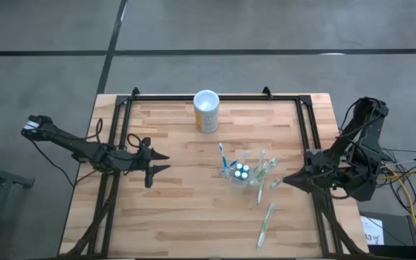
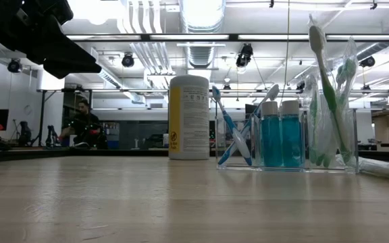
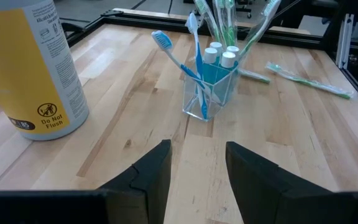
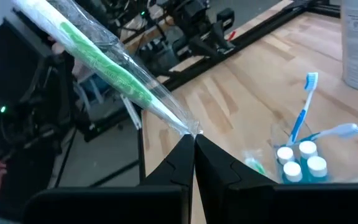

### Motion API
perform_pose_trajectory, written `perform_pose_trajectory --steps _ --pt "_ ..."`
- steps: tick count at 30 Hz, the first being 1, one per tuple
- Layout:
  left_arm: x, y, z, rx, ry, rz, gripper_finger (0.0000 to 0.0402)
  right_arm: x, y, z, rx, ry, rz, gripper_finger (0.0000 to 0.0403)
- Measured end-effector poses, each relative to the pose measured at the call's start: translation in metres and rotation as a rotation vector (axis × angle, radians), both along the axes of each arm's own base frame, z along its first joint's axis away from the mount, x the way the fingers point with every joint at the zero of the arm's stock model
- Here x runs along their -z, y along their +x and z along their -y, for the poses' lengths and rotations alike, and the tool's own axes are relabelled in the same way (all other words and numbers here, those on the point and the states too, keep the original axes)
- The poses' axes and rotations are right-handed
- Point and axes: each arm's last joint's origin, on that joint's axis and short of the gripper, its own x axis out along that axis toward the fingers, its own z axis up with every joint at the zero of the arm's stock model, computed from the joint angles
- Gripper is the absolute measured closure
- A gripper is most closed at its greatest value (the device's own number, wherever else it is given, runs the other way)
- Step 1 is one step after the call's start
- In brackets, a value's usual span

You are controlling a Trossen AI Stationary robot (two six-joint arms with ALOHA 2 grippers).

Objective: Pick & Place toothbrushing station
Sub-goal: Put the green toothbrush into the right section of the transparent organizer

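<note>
The left gripper (image 1: 161, 163) hovers over the wooden table (image 1: 186, 209) well to the left of the toothbrushing station (image 1: 241, 175), its two dark fingers (image 3: 151, 174) partly open with only bare wood between them. A broad stretch of open boards lies between this gripper and the station.

Behind and to the left of the station, near the table's far edge, stands the tall yellow-and-white cylindrical canister (image 1: 206, 111), upright and well apart from it.

The toothbrushing station, a small clear plastic box-like holder, stands upright right of the table's middle. It carries blue toothbrushes (image 3: 194, 59), blue bottles with white caps (image 2: 280, 133) and green wrapped toothbrushes (image 2: 329, 88).

In front of the station, toward the near edge, a green toothbrush in a clear wrapper (image 1: 266, 224) lies flat on the boards.

The right gripper (image 1: 287, 180) sits just right of the station, by the black frame rail (image 1: 310, 130), its fingers pinched tight on the end of another clear-wrapped green toothbrush (image 4: 104, 65).
</note>
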Motion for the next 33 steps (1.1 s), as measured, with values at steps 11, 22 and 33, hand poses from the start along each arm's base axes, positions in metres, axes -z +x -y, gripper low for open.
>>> perform_pose_trajectory --steps 11,22,33 --pt "0.0 0.0 0.0 0.0 0.0 0.0 0.0244 -0.002 0.019 -0.014 0.034 0.018 0.055 0.0394" --pt "0.0 0.0 0.0 0.0 0.0 0.0 0.0244 0.001 0.032 -0.018 0.07 0.011 0.064 0.0394" --pt "0.0 0.0 0.0 0.0 0.001 0.0 0.0244 0.001 0.034 -0.016 0.095 0.035 0.068 0.0394"
